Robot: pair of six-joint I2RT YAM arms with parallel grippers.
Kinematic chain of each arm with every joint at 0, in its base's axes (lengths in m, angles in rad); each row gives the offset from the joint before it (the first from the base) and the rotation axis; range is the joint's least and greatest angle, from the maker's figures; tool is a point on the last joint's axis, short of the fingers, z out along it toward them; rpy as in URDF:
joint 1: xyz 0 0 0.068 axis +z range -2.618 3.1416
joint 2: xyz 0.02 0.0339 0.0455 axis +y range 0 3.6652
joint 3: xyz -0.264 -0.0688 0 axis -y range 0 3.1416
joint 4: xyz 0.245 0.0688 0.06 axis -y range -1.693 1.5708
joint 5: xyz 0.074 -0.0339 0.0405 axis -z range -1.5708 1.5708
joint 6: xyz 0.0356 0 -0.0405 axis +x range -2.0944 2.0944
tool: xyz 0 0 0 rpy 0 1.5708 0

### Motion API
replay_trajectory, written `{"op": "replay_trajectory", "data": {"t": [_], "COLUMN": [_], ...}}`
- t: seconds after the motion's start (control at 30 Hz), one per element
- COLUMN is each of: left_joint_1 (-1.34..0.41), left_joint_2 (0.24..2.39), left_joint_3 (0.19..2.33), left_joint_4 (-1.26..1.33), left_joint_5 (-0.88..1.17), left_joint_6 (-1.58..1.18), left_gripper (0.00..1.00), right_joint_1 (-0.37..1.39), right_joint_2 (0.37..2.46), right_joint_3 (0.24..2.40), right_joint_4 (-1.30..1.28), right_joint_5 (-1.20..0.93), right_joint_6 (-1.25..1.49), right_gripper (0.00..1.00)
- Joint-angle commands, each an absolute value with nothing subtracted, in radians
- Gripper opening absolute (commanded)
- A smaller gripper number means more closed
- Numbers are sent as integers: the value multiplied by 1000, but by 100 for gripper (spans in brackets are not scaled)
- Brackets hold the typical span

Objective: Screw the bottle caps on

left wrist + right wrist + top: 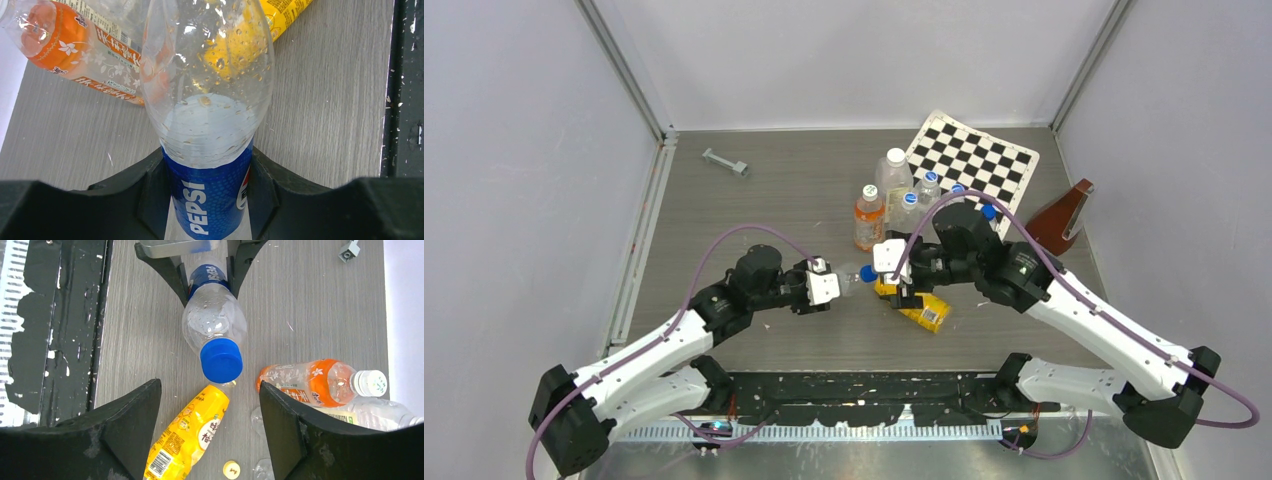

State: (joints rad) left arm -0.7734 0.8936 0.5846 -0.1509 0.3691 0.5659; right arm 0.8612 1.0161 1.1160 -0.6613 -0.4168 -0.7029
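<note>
Above the grey table [754,200], my left gripper [829,285] clamps the bottle [210,100], presumably bracing it against twisting, while my right gripper [210,390] stands open, facing its blue cap [221,359].

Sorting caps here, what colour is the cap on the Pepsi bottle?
Blue cap, clearest in right wrist view.

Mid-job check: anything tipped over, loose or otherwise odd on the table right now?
Yes: the yellow juice bottle lies on its side instead of standing, and a small yellow cap sits loose beside it. No spill shows.
</note>
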Motion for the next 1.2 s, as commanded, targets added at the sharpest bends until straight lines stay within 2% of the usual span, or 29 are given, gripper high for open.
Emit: {"op": "replay_trajectory", "data": {"t": [0.0, 0.73, 0.87, 0.97, 1.07, 1.17], "left_joint_1": [-778, -785, -784, -784, -787, -786], "left_joint_2": [894, 900, 899, 899, 898, 895], "left_joint_3": [614, 617, 618, 618, 618, 619], "left_joint_4": [-136, -140, -142, -143, -145, -145], "left_joint_5": [405, 416, 416, 416, 415, 412], "left_joint_6": [574, 572, 572, 572, 572, 571], "left_gripper": [51, 51, 51, 51, 51, 51], "right_joint_1": [862, 862, 862, 862, 862, 862], "right_joint_2": [1035, 1134, 1149, 1154, 1159, 1165], "right_joint_3": [1182, 1213, 1217, 1225, 1235, 1246], "right_joint_4": [-702, -694, -695, -694, -680, -647], "right_joint_5": [-467, -517, -519, -521, -497, -428], "right_joint_6": [-824, -831, -811, -776, -670, -494], "right_gripper": [76, 59, 52, 38, 13, 5]}}
